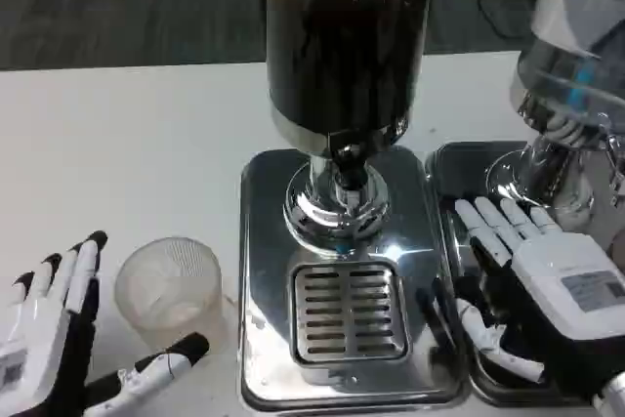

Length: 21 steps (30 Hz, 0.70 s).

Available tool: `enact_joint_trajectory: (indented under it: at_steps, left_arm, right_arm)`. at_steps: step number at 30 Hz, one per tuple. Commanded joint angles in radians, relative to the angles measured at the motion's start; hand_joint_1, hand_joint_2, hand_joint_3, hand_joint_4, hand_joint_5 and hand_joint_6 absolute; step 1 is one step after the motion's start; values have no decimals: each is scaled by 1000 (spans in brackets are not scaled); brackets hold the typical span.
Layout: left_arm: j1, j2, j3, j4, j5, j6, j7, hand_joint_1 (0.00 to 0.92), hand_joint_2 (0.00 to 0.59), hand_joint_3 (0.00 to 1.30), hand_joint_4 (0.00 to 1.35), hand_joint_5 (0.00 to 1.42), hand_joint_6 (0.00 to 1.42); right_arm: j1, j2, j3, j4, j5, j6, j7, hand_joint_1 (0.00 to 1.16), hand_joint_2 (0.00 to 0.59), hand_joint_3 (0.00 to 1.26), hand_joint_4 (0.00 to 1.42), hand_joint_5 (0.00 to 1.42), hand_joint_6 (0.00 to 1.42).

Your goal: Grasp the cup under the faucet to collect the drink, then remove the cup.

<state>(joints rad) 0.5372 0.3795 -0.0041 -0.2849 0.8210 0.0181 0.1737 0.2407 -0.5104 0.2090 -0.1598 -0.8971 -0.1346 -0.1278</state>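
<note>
The clear cup (pixel 169 285) stands on the white table (pixel 117 144), left of the dispenser (pixel 344 75) base. The left hand (pixel 54 339) is open beside it, fingers apart. The right hand (pixel 547 285) is open over the second tray (pixel 459 178), holding nothing.

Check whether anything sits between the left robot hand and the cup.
Nothing visible does. The left robot hand lies open just left of the cup on the table, its thumb reaching in front of the cup's near side with only bare tabletop between.
</note>
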Motion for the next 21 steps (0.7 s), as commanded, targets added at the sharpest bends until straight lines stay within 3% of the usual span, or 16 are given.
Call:
enact_joint_trajectory:
  at_steps: [1, 8, 13, 19, 21]
  left_arm:
    - [2, 9, 5, 9, -7, -13, 14, 0, 19, 0, 0, 0, 0]
    - [0, 13, 8, 7, -7, -18, 15, 0, 19, 0, 0, 0, 0]
    - [21, -32, 47, 6, -49, -101, 161, 0, 21, 0, 0, 2, 0]
    - [12, -39, 68, 49, -82, -145, 200, 0, 26, 0, 0, 20, 0]
    - [13, -46, 78, 58, -86, -153, 215, 0, 25, 0, 0, 21, 0]
  right_arm:
    - [11, 12, 6, -20, -2, 18, 9, 270, 567, 0, 0, 0, 0]
    - [31, 32, 9, -45, -12, 46, 15, 284, 569, 0, 0, 0, 0]
    - [30, 40, 10, -54, -13, 59, 21, 292, 571, 3, 0, 0, 0]
    - [11, 68, 30, -52, -34, 97, 37, 301, 572, 11, 0, 0, 0]
    - [17, 82, 36, -56, -38, 112, 32, 374, 573, 35, 0, 0, 0]
